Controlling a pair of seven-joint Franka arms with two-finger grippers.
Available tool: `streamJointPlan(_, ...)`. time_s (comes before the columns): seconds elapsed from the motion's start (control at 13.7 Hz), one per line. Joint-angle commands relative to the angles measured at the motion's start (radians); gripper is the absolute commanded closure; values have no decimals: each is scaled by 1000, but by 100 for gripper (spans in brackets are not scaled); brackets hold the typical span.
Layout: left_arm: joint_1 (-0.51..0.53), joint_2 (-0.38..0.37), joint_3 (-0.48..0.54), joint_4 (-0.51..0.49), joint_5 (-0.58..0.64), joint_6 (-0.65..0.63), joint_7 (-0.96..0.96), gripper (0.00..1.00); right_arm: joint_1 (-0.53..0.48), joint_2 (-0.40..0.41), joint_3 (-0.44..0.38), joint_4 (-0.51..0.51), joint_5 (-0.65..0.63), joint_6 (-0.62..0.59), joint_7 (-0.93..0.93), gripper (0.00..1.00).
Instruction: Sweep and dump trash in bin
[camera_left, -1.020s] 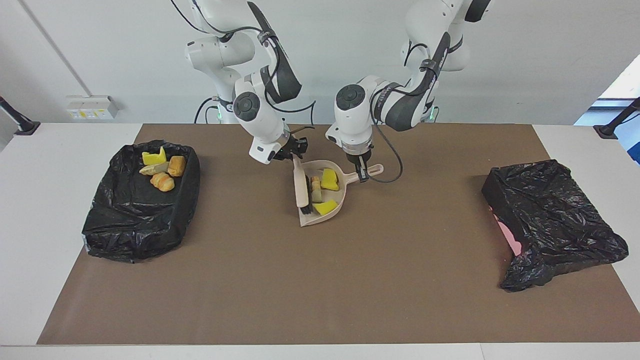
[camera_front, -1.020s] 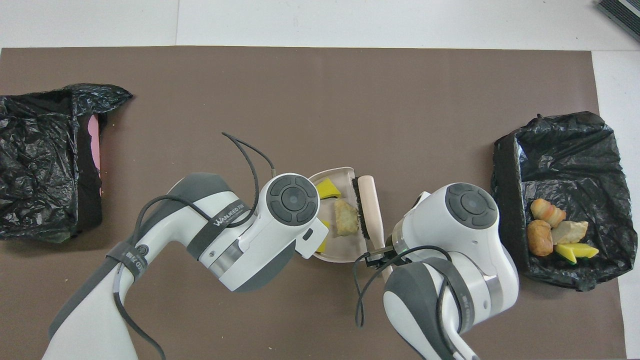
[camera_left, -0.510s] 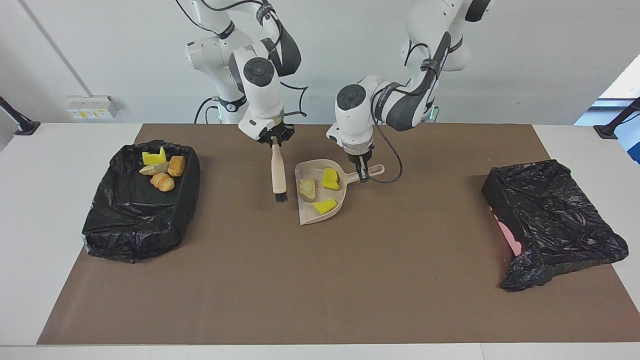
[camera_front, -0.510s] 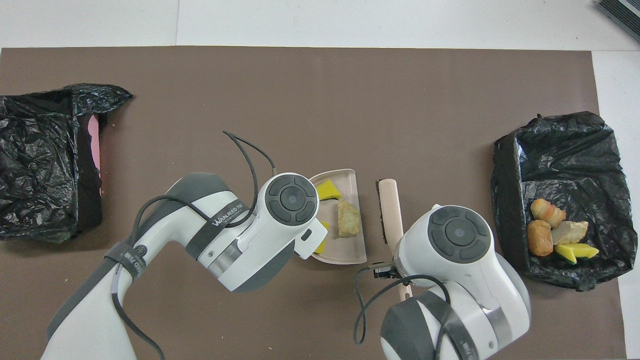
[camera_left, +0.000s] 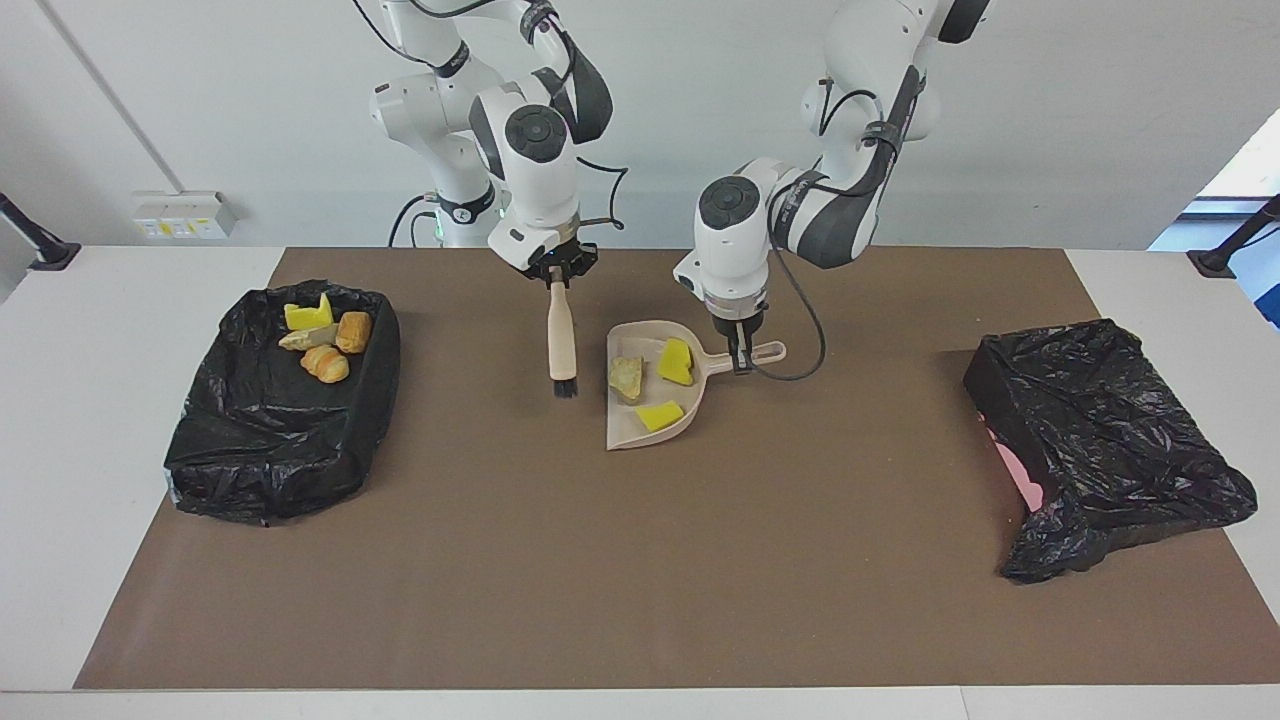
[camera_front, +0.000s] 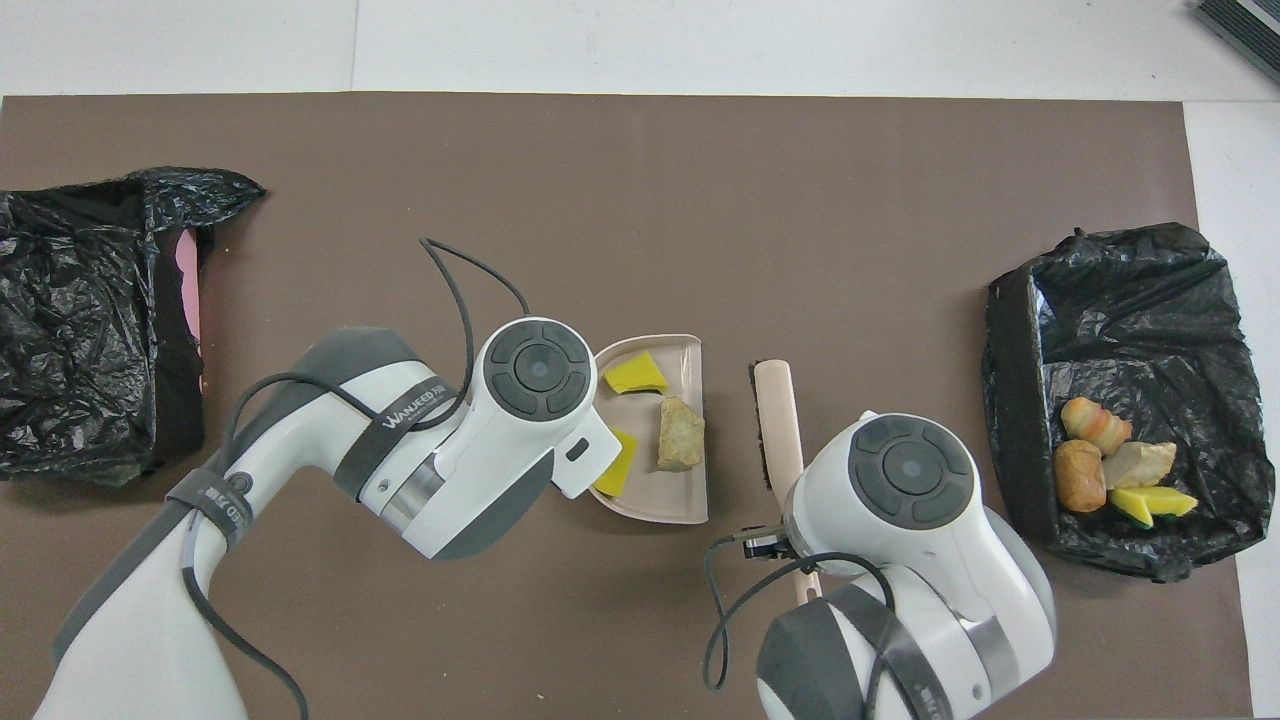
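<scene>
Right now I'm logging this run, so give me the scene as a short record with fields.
left gripper: shut on dustpan handle
dustpan: holds two yellow sponge pieces and one beige chunk
right gripper: shut on brush handle
brush: beside the dustpan, bristles down
bin at right arm's end: black-lined, several scraps inside
bin at left arm's end: covered by black bag

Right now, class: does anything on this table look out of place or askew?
Yes. The black-bagged bin at the left arm's end stands upright but its bag sits askew, with pink showing under the bag. The bin at the right arm's end sits upright and holds scraps. No spill is visible on the mat.
</scene>
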Motion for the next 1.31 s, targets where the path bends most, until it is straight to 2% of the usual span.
streamJointPlan(0.0,86,-105,0,-33,-63,12,150,100,47,-25,48,6,48,1,113,100)
streamJointPlan(0.15,170,-163,0,-31,-106,-17,249,100,96,-25,51,-14,55,7,175,100)
streamJointPlan(0.29,254,-209,6,-31,-155,-76,333,100,145,-8,51,-33,85,91,227,100)
streamJointPlan(0.58,450,-240,18,-22,-177,-142,350,100,243,-7,51,-83,93,113,339,100)
streamJointPlan(0.8,586,-245,35,1,-191,-146,463,100,328,13,51,-157,124,251,410,100)
streamJointPlan(1.02,673,-241,98,15,-192,-139,513,100,342,20,51,-206,125,285,442,100)
streamJointPlan(1.24,683,-222,232,71,-184,-128,516,100,342,-11,51,-251,125,283,428,100)
